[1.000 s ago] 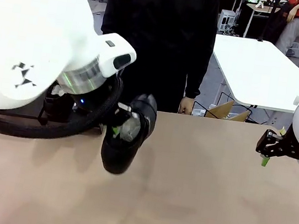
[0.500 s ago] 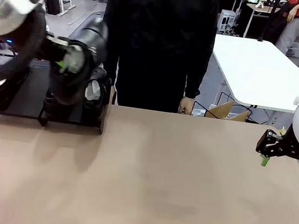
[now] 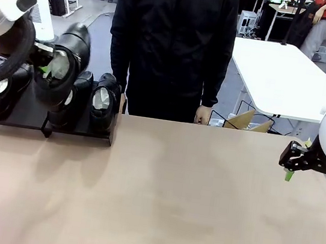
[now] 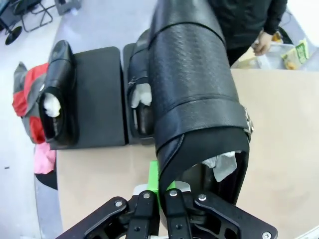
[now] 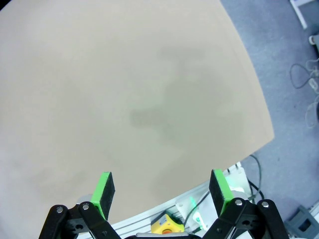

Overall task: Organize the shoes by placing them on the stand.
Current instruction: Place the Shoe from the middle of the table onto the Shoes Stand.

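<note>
With our left gripper (image 4: 158,196) clamped on the last shoe's (image 3: 61,68) heel rim above the stand's (image 3: 27,116) free slot, lowering off-line could topple its neighbour (image 3: 75,100); our right gripper (image 3: 313,178) idles open.

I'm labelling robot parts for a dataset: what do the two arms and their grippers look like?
Both arms are glossy white with rounded shells. The left arm carries a thick black cable loop and a grey inset. Each gripper, left and right, has black linkage fingers tipped with bright green pads.
</note>
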### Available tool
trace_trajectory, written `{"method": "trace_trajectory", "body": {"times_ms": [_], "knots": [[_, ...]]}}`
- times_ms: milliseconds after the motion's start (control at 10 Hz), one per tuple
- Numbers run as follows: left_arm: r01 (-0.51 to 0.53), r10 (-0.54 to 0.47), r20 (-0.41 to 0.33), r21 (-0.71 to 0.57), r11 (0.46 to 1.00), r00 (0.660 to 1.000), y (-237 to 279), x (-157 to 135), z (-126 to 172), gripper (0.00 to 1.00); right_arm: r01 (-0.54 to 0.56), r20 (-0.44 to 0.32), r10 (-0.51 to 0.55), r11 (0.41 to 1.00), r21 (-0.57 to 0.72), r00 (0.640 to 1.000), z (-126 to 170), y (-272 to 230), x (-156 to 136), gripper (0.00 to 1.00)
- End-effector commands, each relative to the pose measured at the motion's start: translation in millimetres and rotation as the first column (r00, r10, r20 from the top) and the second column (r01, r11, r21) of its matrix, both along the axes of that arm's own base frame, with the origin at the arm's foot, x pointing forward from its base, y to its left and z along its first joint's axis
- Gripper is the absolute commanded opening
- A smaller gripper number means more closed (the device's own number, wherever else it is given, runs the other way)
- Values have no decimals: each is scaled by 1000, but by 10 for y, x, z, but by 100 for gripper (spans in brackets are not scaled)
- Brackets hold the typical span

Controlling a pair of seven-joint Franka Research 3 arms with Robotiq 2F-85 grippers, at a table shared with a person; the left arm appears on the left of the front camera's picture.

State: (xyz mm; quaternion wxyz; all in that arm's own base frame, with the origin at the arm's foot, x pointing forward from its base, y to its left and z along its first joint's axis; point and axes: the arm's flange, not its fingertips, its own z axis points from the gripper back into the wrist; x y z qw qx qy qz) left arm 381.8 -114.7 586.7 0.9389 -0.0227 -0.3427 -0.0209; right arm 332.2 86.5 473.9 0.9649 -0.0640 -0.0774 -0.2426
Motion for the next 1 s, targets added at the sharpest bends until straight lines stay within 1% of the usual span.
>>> {"method": "trace_trajectory", "body": {"times_ms": [0, 100, 200, 300, 400, 500, 600, 700, 800, 900], "knots": [[-21, 21, -4, 8, 1000, 1000, 101, 50, -26, 0, -19, 1, 19, 1000, 1, 1000, 29, 9, 32, 100], [-70, 69, 25, 21, 997, 997, 234, 92, -31, 0, -19, 1, 19, 1000, 1, 1000, 29, 9, 32, 100], [-112, 110, 62, 30, 993, 992, 495, 190, -8, 0, -19, 1, 19, 1000, 1, 1000, 29, 9, 32, 100], [-71, 69, 67, 37, 997, 995, 707, 305, -66, 0, -19, 1, 19, 1000, 1, 1000, 29, 9, 32, 100], [-52, 49, 83, 30, 998, 995, 912, 462, -210, 0, -19, 1, 19, 1000, 1, 1000, 29, 9, 32, 100], [-62, 59, 83, 29, 998, 995, 1069, 621, -378, 0, -19, 1, 19, 1000, 1, 1000, 29, 9, 32, 100], [-77, 71, 132, 35, 996, 989, 1188, 784, -550, 0, -19, 1, 19, 1000, 1, 1000, 29, 9, 32, 100], [-39, 37, 116, 19, 999, 993, 1305, 941, -723, 0, -19, 1, 19, 1000, 1, 1000, 29, 9, 32, 100], [-59, 59, 78, 0, 998, 995, 1395, 1079, -880, 0, -19, 1, 19, 1000, 1, 1000, 29, 9, 32, 100], [-79, 78, 67, 12, 997, 995, 1422, 1161, -985, 0, -19, 1, 19, 1000, 1, 1000, 29, 9, 32, 100]]}}
